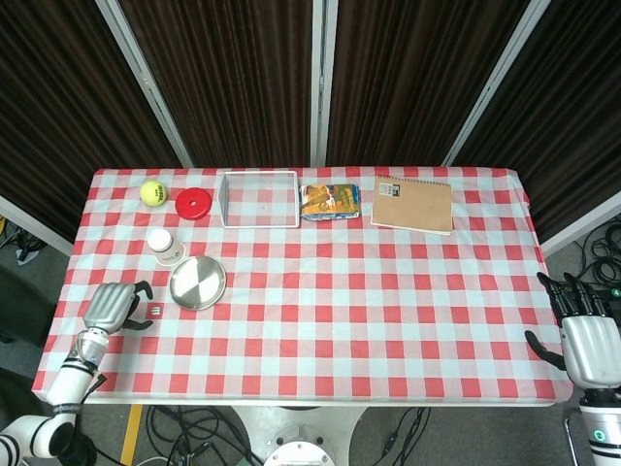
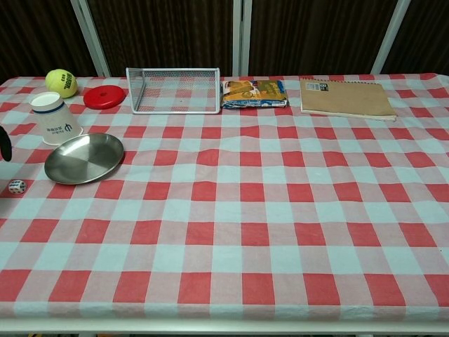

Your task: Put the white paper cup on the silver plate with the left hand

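The white paper cup [image 1: 164, 246] [image 2: 55, 119] stands upside down on the checked tablecloth, just behind and left of the silver plate [image 1: 197, 282] [image 2: 84, 157]. My left hand [image 1: 114, 306] hovers over the table's left edge, to the left of the plate and close to a small die [image 1: 154, 311]; its fingers are apart and hold nothing. Only a dark fingertip [image 2: 3, 144] of it shows at the chest view's left border. My right hand [image 1: 585, 345] hangs open off the table's front right corner, far from the cup.
At the back stand a tennis ball [image 1: 152, 192], a red disc [image 1: 193, 203], a white wire basket [image 1: 259, 199], a snack packet [image 1: 330, 202] and a spiral notebook [image 1: 413, 204]. The die [image 2: 17, 186] lies front left of the plate.
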Tool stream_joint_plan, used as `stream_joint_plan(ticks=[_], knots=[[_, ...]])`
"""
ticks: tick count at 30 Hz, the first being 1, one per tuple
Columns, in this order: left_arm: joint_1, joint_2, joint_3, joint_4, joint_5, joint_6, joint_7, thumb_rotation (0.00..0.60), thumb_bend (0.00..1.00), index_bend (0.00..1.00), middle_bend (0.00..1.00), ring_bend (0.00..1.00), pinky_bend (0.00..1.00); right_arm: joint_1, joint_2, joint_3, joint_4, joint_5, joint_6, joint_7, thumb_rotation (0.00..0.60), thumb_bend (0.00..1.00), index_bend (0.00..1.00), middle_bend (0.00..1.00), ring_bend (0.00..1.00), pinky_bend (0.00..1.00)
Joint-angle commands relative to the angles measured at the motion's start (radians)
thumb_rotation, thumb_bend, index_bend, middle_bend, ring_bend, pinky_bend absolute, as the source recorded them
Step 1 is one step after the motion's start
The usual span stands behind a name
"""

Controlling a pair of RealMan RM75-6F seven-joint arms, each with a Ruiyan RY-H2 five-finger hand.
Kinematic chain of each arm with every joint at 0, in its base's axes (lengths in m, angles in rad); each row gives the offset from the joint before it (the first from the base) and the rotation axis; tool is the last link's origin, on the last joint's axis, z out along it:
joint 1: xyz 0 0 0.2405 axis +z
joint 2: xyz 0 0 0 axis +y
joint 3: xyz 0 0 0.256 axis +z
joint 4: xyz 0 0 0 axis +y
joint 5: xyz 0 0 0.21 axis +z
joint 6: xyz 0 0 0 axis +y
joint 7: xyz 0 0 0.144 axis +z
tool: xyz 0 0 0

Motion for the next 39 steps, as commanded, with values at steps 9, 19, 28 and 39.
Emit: stream_joint_plan(ticks=[9, 19, 28, 39], knots=[[-0.043, -0.056, 0.016, 0.081, -0.059, -0.104, -0.037, 0.6, 0.34, 0.48, 0.93, 0.89, 0.95, 0.006, -0.001, 0.0, 0.002, 0.007, -0.015, 0.0, 0.6, 0.16, 0.1, 0.2, 0.07, 0.14], [-0.042, -0.062, 0.027, 0.086, -0.063, -0.096, -0.037, 0.6, 0.37, 0.51, 0.93, 0.9, 0.95, 0.007, -0.005, -0.001, 0.01, 0.008, -0.017, 0.011, 0.6, 0.16, 0.1, 0.2, 0.07, 0.14], [-0.069, -0.042, -0.015, 0.036, -0.041, -0.038, -0.044, 0.6, 0.38, 0.54, 0.93, 0.9, 0.95, 0.003, -0.004, -0.001, 0.008, 0.0, -0.005, 0.011, 0.6, 0.16, 0.1, 0.21, 0.07, 0.15], [-0.201, -0.116, -0.065, 0.07, -0.096, -0.153, 0.041, 0.6, 0.38, 0.51, 0.93, 0.89, 0.95, -0.01, 0.005, -0.005, 0.011, 0.004, 0.007, 0.026, 0.6, 0.16, 0.1, 0.21, 0.07, 0.15]])
